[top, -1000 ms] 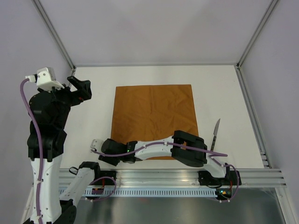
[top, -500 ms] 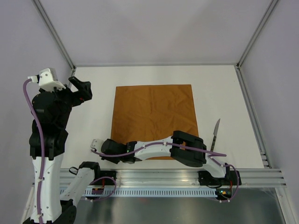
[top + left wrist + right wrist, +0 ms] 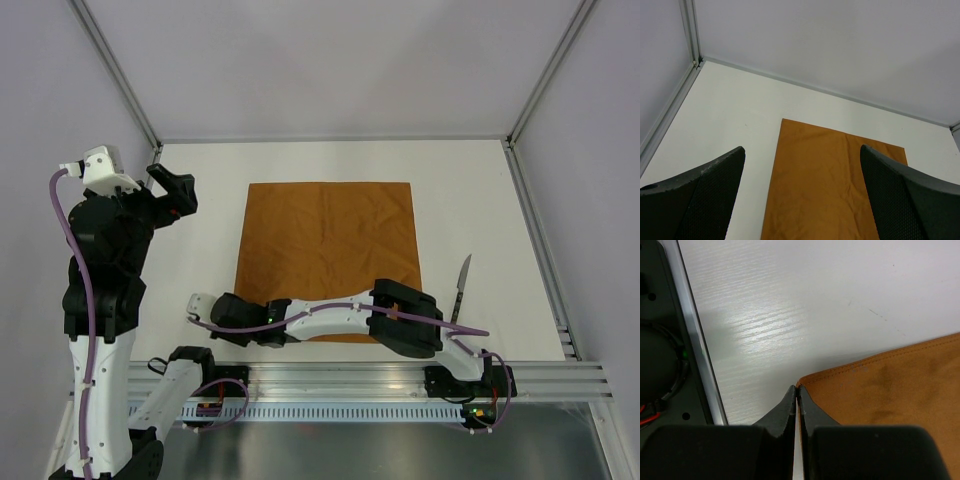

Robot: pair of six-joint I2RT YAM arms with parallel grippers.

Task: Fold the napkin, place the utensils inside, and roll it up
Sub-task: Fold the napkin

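Note:
The rust-orange napkin (image 3: 330,250) lies flat in the middle of the white table (image 3: 480,190). My right arm reaches left along the napkin's near edge, and my right gripper (image 3: 228,308) is at the near-left corner. The right wrist view shows that gripper (image 3: 798,388) shut, pinching the napkin (image 3: 890,400) by its corner hem. One grey utensil, a knife (image 3: 460,287), lies on the table just right of the napkin. My left gripper (image 3: 170,190) hangs raised at the far left. In its own view the left gripper (image 3: 802,148) is open and holds nothing, with the napkin (image 3: 830,190) far below.
The aluminium rail (image 3: 400,385) with both arm bases runs along the near edge, and it shows close beside the right gripper as a rail (image 3: 697,350). Frame posts (image 3: 120,75) and grey walls close in the table on three sides.
My right gripper's jaws have closed on the napkin's near-left corner, and that corner has shifted slightly left. The left arm has barely moved.

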